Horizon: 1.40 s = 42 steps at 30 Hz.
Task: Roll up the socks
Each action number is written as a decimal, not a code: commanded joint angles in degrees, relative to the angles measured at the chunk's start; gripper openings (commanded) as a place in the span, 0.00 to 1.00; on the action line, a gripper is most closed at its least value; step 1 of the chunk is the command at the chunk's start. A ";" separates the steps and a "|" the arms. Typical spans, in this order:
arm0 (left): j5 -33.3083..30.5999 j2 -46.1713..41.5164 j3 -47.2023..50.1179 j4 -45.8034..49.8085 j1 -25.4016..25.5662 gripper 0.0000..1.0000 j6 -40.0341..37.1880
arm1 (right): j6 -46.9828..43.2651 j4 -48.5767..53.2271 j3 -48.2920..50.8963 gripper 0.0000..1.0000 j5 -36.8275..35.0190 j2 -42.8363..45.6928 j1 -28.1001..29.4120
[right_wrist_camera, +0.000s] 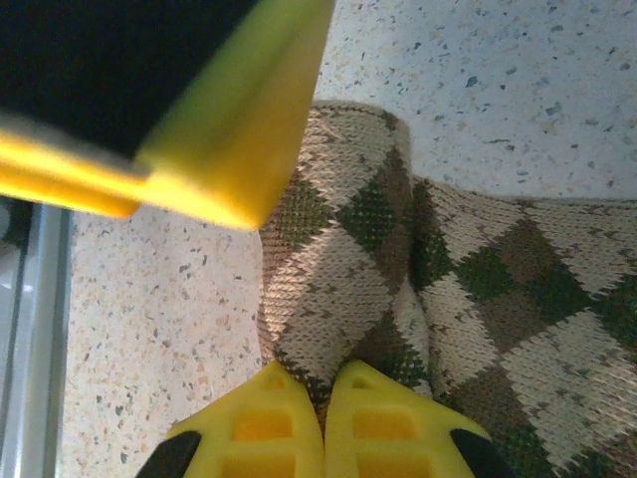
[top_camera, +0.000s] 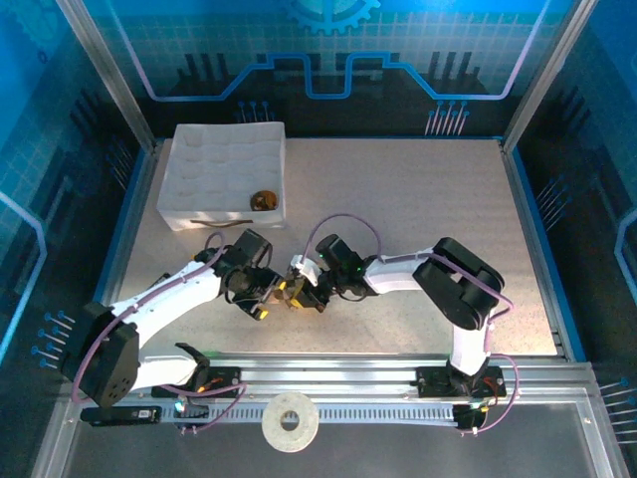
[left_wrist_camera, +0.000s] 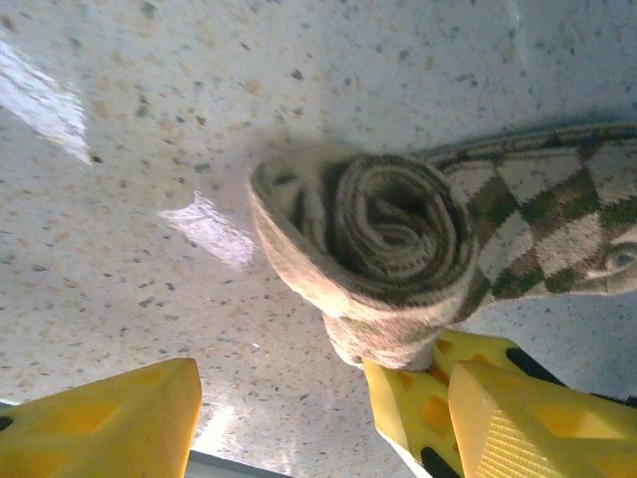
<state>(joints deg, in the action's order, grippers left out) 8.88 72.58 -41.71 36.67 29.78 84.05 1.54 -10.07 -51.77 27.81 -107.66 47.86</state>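
The tan sock with brown argyle diamonds point(left_wrist_camera: 398, 234) is wound into a tight roll at one end, its spiral facing the left wrist camera, and its flat length trails to the right point(right_wrist_camera: 498, 299). My left gripper point(left_wrist_camera: 284, 388) is open. One of its fingers point(left_wrist_camera: 418, 393) is near the roll and the other point(left_wrist_camera: 109, 423) stands well apart over bare table. My right gripper point(right_wrist_camera: 323, 393) is shut on the sock's fabric just beside the roll. In the top view both grippers point(top_camera: 271, 299) point(top_camera: 311, 298) meet at the sock point(top_camera: 296, 296) mid-table.
A white dimpled foam tray point(top_camera: 214, 159) stands at the back left, with a small brown-orange bundle point(top_camera: 264, 200) in its near right corner. A white tape ring point(top_camera: 290, 422) lies on the front rail. Speckled tabletop stretches to the right and back.
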 commanded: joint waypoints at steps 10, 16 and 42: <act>0.08 14.28 3.31 -4.36 2.54 0.33 0.06 | 5.25 12.78 2.40 0.00 1.62 -7.30 -4.17; 0.08 14.70 2.91 2.97 3.51 0.21 1.67 | -3.44 9.76 4.10 0.21 -3.60 0.62 -2.83; 4.29 29.43 -12.96 9.53 1.15 0.22 -3.14 | -21.70 -1.98 3.61 0.47 -53.05 5.96 17.98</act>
<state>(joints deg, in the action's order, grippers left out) 14.57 97.60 -57.71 43.46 30.65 81.76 -18.72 -11.77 -45.15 -20.95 -99.63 65.98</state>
